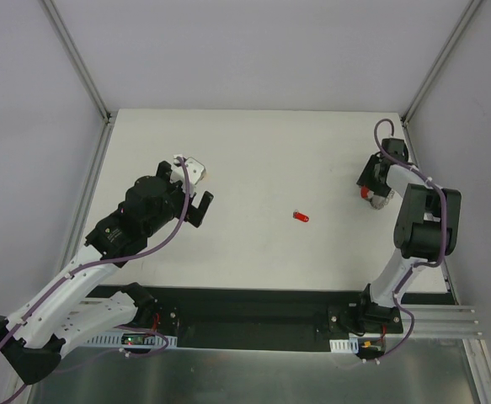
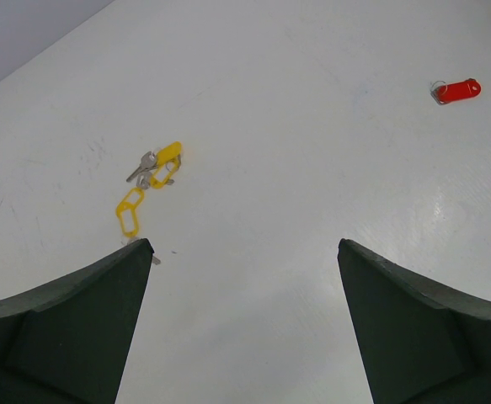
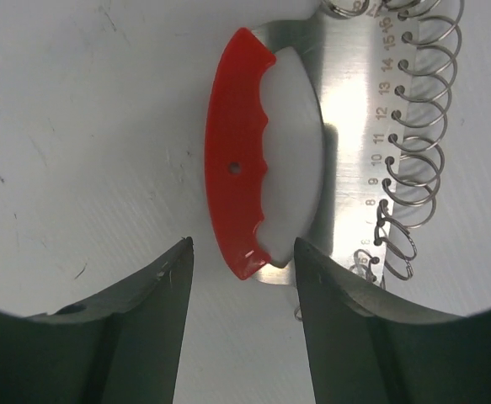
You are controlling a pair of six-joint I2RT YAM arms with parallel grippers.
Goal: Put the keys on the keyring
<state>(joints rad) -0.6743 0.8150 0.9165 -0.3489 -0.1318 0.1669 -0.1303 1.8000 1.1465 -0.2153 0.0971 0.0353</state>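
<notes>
Left fingers (image 1: 201, 206) stand spread wide apart and hold nothing in the top view, at centre left of the frame over the white bench (image 1: 262, 151). A small red key tag (image 1: 301, 217) lies alone near the middle of the bench. At the right, the right arm (image 1: 422, 223) reaches to the keyring (image 1: 373, 196), which lies on the bench near the right edge, well apart from the tag.

From the left wrist, the two dark fingers fill the lower corners with a broad gap of bare bench between them. A bunch of keys with yellow tags (image 2: 151, 172) lies left of centre, just above the lower-left finger. The red key tag sits at the upper right.

From the right wrist, the right fingers (image 3: 127, 337) rise from the bottom edge, apart and not clamped. The lower tip of the keyring's red crescent (image 3: 232, 168) lies between their tips; contact cannot be told. Its metal coil (image 3: 413, 151) runs down the right side of the frame.
</notes>
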